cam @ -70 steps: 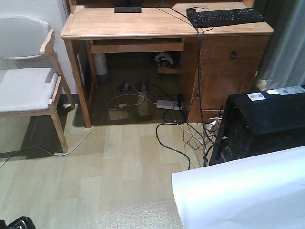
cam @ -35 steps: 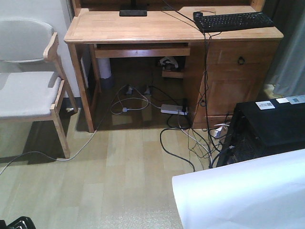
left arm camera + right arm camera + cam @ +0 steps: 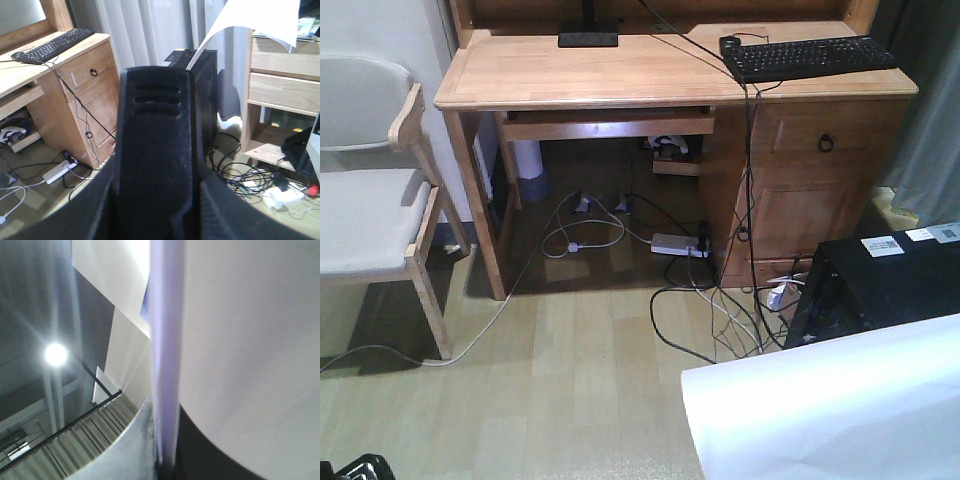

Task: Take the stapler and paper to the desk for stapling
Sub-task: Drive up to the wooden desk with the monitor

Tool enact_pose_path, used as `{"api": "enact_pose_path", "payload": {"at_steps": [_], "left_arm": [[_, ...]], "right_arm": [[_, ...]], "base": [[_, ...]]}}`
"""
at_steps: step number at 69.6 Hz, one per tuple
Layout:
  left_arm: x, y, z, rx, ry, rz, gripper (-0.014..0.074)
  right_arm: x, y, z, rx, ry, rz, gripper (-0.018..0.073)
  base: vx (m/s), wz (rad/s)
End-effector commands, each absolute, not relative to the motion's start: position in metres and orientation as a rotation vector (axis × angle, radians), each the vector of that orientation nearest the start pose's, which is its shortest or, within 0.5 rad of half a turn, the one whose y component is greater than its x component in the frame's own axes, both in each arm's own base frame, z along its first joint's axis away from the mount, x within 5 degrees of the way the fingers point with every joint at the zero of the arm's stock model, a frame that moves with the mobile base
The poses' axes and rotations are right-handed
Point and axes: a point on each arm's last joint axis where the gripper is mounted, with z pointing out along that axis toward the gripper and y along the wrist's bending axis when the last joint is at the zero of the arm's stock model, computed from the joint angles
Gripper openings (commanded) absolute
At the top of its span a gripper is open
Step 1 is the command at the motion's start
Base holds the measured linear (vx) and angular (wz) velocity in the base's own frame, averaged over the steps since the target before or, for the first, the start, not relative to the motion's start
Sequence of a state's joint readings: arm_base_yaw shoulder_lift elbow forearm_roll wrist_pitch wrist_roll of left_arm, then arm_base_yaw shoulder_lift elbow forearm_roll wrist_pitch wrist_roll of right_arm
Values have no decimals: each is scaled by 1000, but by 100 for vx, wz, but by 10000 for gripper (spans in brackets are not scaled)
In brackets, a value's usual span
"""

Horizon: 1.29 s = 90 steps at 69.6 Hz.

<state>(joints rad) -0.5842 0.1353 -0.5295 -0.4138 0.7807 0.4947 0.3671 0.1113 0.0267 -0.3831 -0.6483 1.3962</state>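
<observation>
Right claw (image 3: pixel 167 467) is pinched narrow on the paper (image 3: pixel 250 340). In the right wrist cam the sheets run edge-on straight down the frame and end btw a grey part and a dark part at the bottom, w/ no gap showing. Left claw (image 3: pixel 155 150) is just a black mass w/ three slots filling the middle of its own cam. Can't tell if it's open or closed, or whether it grips anything.

Diffs btw views:
- **Front cam:** shows the paper (image 3: pixel 830 400) broadside, filling the lower-right corner. It overlaps the PC tower (image 3: pixel 880 280) and is well apart from the desk (image 3: pixel 650 70) top. Only this cam has the chair (image 3: pixel 370 200) left of the desk, and the whole desk top w/ the keyboard (image 3: pixel 810 55) at its right end.
- **Left wrist cam:** catches the paper (image 3: pixel 260 20) from farther off, up in the air at top right, above the PC tower (image 3: pixel 200 85). It curls, one corner hanging down toward the tower. This cam also shows a light-wood cabinet (image 3: pixel 285 75) that no other view has.
- **Right wrist cam:** looks upward at a ceiling lamp (image 3: pixel 55 354) and curtains (image 3: pixel 65 460).

Paper direction: in the front cam the top edge slants up to the right and the left edge runs approx vertical. The sheets are cropped in every view, so the long axis can't be told.
</observation>
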Motion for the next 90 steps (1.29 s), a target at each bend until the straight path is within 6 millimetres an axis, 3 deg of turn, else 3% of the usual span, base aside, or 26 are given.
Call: {"api": "enact_pose_path", "payload": {"at_steps": [1, 90], "left_arm": [[5, -33, 331, 795, 1520, -566, -6], [5, -33, 331, 795, 1520, -566, -6]], "right_arm": [[38, 38, 251, 145, 1086, 1439, -10], [38, 38, 251, 145, 1086, 1439, -10]], "base": [[20, -4], [23, 6]]}}
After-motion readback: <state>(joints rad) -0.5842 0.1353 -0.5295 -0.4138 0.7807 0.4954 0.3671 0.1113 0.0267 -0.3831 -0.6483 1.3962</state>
